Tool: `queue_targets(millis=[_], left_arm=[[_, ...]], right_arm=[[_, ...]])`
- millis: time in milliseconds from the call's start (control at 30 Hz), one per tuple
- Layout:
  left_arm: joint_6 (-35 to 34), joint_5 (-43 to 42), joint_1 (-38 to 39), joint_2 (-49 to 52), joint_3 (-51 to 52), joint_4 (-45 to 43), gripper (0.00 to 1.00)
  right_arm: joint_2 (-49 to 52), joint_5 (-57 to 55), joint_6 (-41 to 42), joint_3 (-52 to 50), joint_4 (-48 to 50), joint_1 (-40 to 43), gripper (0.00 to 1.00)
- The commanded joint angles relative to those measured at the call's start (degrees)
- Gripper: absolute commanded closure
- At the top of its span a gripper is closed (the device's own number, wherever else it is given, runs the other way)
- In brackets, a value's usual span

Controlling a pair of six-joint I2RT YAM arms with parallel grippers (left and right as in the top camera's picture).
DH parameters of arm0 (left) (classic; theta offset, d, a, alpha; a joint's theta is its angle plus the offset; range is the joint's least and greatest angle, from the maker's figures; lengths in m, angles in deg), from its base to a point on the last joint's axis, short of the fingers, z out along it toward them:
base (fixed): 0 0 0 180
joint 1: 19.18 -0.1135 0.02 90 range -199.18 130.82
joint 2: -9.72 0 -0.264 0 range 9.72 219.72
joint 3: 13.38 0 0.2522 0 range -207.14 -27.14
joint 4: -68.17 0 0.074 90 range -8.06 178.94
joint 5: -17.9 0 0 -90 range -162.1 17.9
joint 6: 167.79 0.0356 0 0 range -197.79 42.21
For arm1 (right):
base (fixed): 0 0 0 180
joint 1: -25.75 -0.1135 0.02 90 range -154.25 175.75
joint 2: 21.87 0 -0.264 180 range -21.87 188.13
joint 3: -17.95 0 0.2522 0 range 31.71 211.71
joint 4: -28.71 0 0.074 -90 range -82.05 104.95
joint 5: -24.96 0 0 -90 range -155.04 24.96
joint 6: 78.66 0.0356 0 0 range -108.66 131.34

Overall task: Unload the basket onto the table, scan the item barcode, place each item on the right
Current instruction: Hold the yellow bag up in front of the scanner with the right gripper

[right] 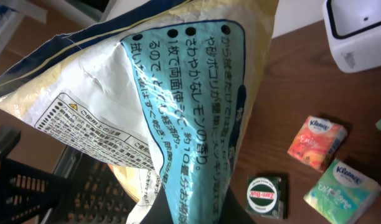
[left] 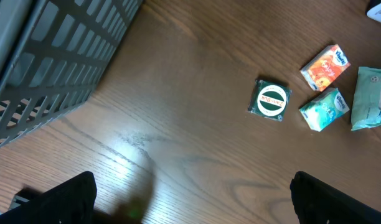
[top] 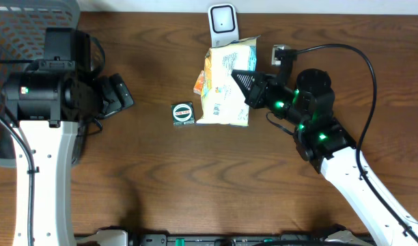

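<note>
On my tabletop (top: 195, 184) the scanner (top: 222, 19) stands at the far edge, the bag (top: 226, 85) just before it, the small box (top: 184, 113) left of the bag, two tissue packs (left: 325, 66) between them, and the basket (top: 31, 20) far left.

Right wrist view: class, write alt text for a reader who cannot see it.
A bag printed with Japanese text fills the view, pinched in the right gripper. Behind it on the table lie an orange pack, a green pack and a green box, with a white scanner at top right.
</note>
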Motion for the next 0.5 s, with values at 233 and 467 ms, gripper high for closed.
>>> queue_targets(millis=[233, 467], left_arm=[[-0.24, 0.48, -0.28, 0.20, 0.11, 0.09, 0.02], [-0.24, 0.48, -0.28, 0.20, 0.11, 0.09, 0.02]], right_arm=[[-0.24, 1.81, -3.10, 0.52, -2.10, -0.04, 0.99], [-0.24, 1.77, -3.91, 0.52, -3.02, -0.04, 0.99]])
